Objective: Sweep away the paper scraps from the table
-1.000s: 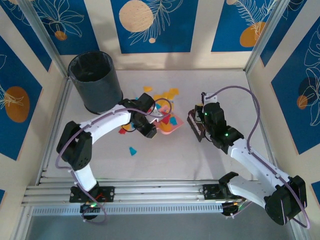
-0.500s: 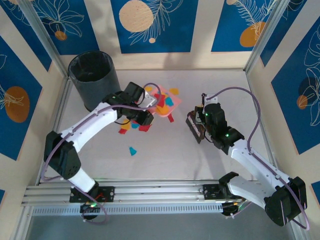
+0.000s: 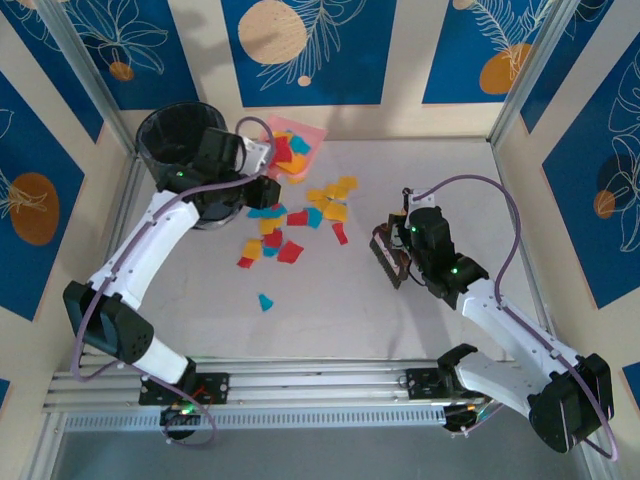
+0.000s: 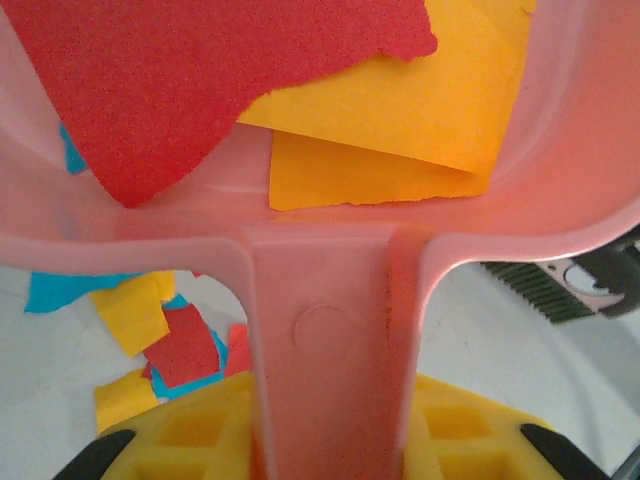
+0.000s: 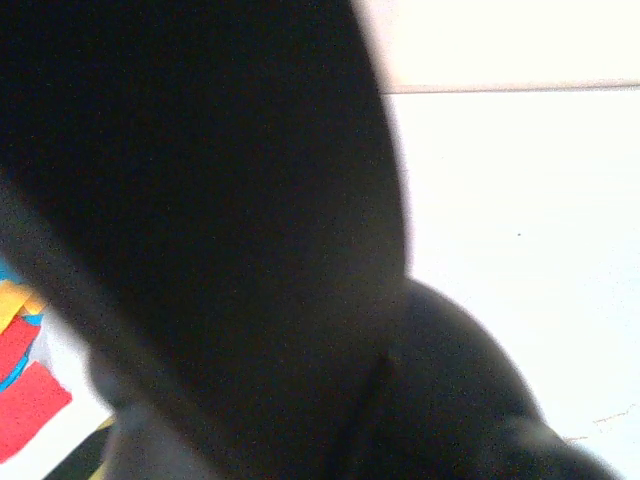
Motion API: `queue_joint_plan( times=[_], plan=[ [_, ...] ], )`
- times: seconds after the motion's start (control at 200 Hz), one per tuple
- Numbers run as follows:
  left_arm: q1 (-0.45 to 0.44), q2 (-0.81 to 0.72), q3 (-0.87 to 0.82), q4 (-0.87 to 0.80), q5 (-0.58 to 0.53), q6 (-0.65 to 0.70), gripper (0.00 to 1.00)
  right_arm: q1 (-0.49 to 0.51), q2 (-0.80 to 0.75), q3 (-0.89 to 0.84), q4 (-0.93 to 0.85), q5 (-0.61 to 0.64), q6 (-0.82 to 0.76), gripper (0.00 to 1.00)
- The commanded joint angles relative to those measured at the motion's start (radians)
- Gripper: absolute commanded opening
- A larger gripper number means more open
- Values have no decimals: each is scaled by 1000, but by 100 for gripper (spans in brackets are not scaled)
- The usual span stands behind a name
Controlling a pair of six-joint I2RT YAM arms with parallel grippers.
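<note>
Left gripper: jaws clamped on the handle of the pink dustpan, just beside the black bin
Dustpan load: red, orange and teal pieces; pan edges cut off in the left wrist view
Paper scraps: loose cluster mid-table, one teal bit apart, nearer the arms
Right gripper: closed on the brush, right of the cluster; jaws hidden by a dark blur in the right wrist view

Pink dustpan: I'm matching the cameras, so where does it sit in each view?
Top external: pink dustpan upper left of centre, held up beside the black bin.
Left wrist: across the top, its handle running down the middle; brush at right edge.
Right wrist: dark blur in front.
Shared landmark: paper scraps on the table.
</note>
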Motion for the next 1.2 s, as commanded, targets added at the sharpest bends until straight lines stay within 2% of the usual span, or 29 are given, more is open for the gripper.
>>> queue_joint_plan(
  times=[0.0, 0.23, 0.46, 0.69, 0.845, 0.985, 1.195],
  plan=[
    [56, -14, 70, -1, 71, -53, 0, -8, -25, -2, 31, -16, 20, 0],
    [161, 1, 134, 31, 162, -147, 0, -11, -21, -6, 29, -20, 24, 0],
    [238, 13, 117, 119, 263, -280, 0, -17, -20, -8, 25, -18, 30, 0],
    [306, -5, 26, 301, 380, -438, 0, -22, -19, -10, 24, -24, 34, 0],
    [355, -12, -49, 468, 478, -591, 0, -25, -17, -15, 23, -25, 42, 0],
    [384, -15, -103, 583, 515, -690, 0, -26, -13, -17, 23, -30, 47, 0],
    [409, -25, -151, 657, 516, -770, 0, -28, -8, -16, 20, -32, 47, 0]
  ],
)
